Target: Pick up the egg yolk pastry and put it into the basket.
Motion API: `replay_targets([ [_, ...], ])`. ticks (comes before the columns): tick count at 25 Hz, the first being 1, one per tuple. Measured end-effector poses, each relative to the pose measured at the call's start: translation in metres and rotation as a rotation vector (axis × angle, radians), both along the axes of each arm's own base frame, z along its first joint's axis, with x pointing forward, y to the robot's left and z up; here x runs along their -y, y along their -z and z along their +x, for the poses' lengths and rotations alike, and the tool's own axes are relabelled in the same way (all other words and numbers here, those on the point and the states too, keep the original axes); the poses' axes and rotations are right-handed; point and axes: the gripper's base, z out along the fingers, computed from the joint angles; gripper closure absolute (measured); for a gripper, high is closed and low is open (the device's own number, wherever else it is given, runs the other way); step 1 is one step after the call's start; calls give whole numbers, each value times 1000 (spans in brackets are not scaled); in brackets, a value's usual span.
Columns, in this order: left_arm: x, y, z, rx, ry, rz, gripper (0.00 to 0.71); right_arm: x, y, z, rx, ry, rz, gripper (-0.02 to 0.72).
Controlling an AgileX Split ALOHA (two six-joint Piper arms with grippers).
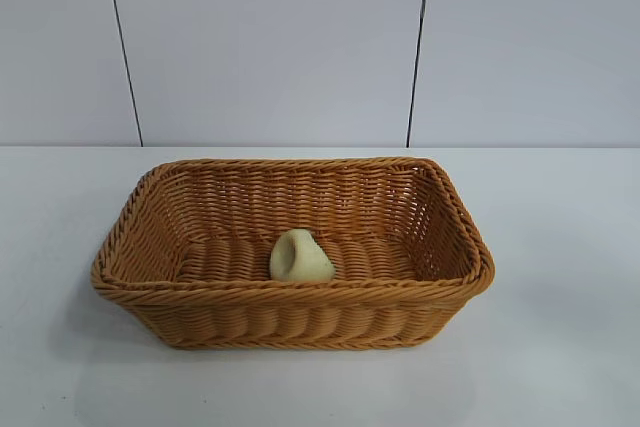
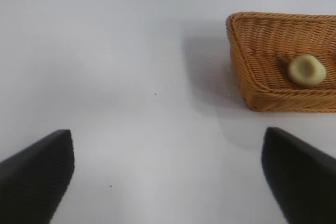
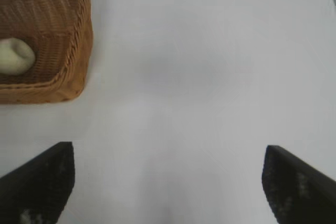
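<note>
Wicker basket (image 1: pixel 300 322) holds the egg yolk pastry (image 1: pixel 300 257) (dented side up), both hands (image 2: pixel 168 177) (image 3: pixel 168 182) wide, empty

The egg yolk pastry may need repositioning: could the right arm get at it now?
Probably yes. The egg yolk pastry lies uncovered on the floor of the basket, and the open right gripper has only bare table between.

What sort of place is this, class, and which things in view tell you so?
Probably a robot test bench, not a kitchen: a bare white table against plain panelled walls, holding only a wicker basket with an egg yolk pastry inside.
</note>
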Motion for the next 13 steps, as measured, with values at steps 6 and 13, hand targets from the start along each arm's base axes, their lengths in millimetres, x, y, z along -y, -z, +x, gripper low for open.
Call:
replay_targets([
  [6,0,0,0,0,0,0,15,1,-1,-21,135,0,6,8],
  [13,0,0,0,0,0,0,15,1,-1,-21,135,0,6,8],
])
